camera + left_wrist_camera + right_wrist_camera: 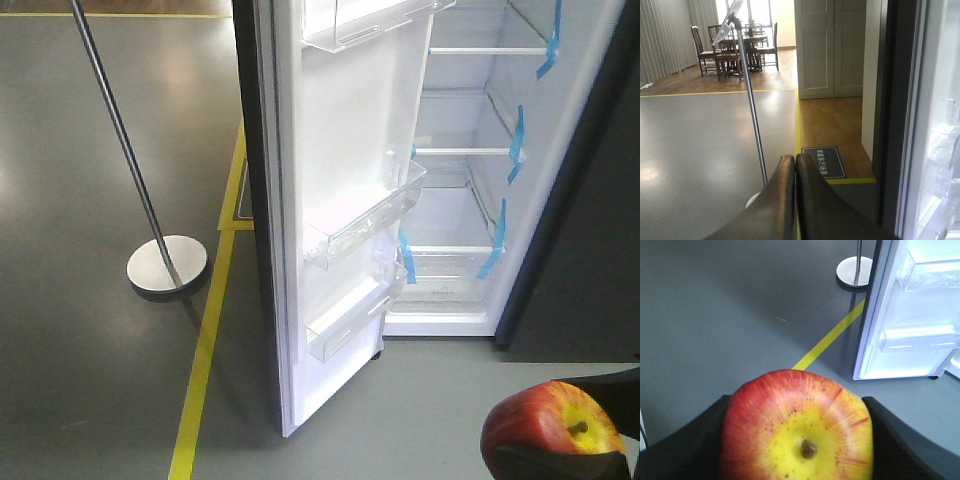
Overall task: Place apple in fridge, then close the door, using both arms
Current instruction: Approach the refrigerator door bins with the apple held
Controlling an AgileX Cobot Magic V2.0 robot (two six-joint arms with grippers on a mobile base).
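Note:
The red apple (pixel 548 422) with its yellow stem patch sits low at the right of the front view, short of the fridge (pixel 452 205). My right gripper (pixel 796 442) is shut on the apple (pixel 790 405), with a black finger (pixel 687 442) pressed to each side. The fridge stands open, white inside, with clear shelves and blue tape strips (pixel 516 146). Its door (pixel 340 130) is swung wide to the left, showing the white liner and clear bins. My left gripper (pixel 795 160) is shut on nothing, hanging beside the door's dark outer edge (pixel 897 125).
A thin metal pole (pixel 118 130) on a round base (pixel 167 265) stands left of the door. A yellow floor line (pixel 205 350) runs past the door's foot. Behind are a pale grey cabinet (pixel 829 45), a dark floor sign (pixel 824 162) and dining chairs (pixel 727 50).

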